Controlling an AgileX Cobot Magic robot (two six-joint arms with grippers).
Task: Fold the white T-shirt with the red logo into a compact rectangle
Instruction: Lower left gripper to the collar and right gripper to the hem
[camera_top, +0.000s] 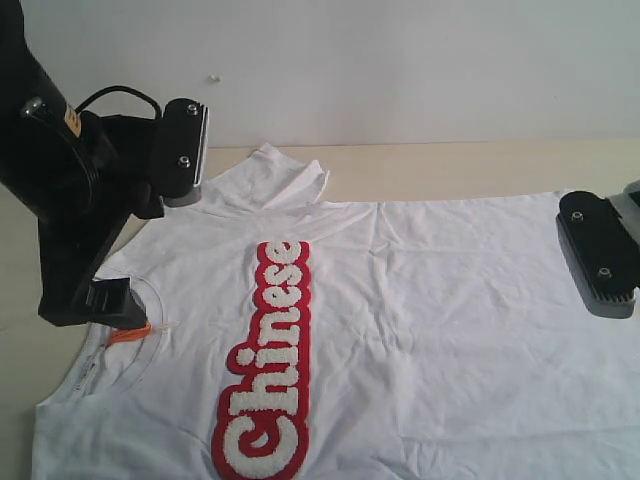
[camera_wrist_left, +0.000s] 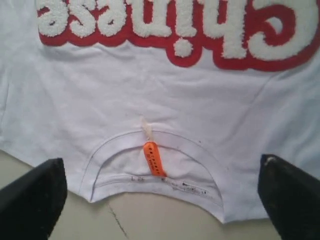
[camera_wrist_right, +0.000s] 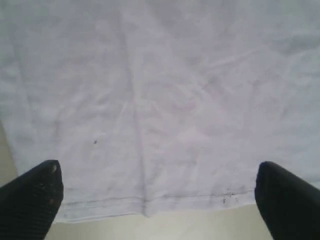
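Now: L gripper (camera_wrist_left: 162, 164) agape, empty, above collar (camera_wrist_left: 116, 142); R gripper (camera_wrist_right: 159, 167) same at hem (camera_wrist_right: 150, 203); white T-shirt (camera_top: 430, 300) lies on table (camera_top: 450, 168), red logo (camera_top: 270, 370) up.

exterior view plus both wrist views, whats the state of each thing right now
white T-shirt: spread flat on the table, front up, wrinkled, not yet folded
red logo: facing up, uncovered
orange neck tag: lying inside the collar
left gripper: open, holding nothing, over the collar
right gripper: open, holding nothing, over the hem
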